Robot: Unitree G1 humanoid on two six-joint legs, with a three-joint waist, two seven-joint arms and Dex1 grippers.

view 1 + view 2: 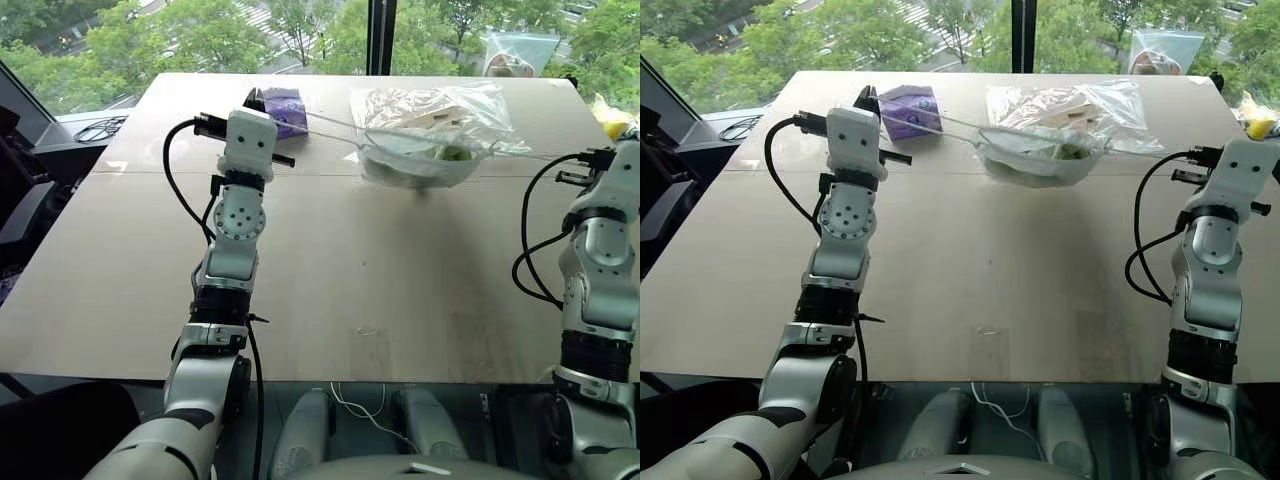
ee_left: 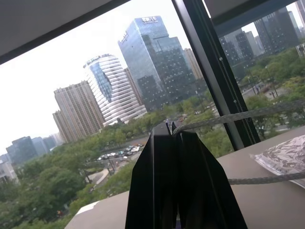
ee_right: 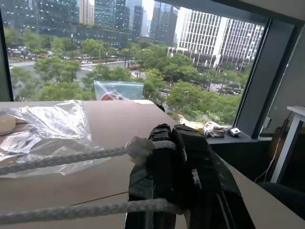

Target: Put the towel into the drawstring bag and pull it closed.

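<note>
Left eye view: drawstring bag [image 1: 415, 160] hangs over the desk, towel [image 1: 445, 153] inside. Left gripper [image 2: 169, 131] and right gripper [image 3: 169, 136] are each clamped on the cord [image 3: 62, 157]. Thin, light fabric; I'd judge the cord the only sensible hold.

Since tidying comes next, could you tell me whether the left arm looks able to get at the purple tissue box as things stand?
Probably not yet. The purple tissue box lies just beyond the left gripper, with bare table between, but that gripper is shut on the white cord of the translucent white drawstring bag.
</note>
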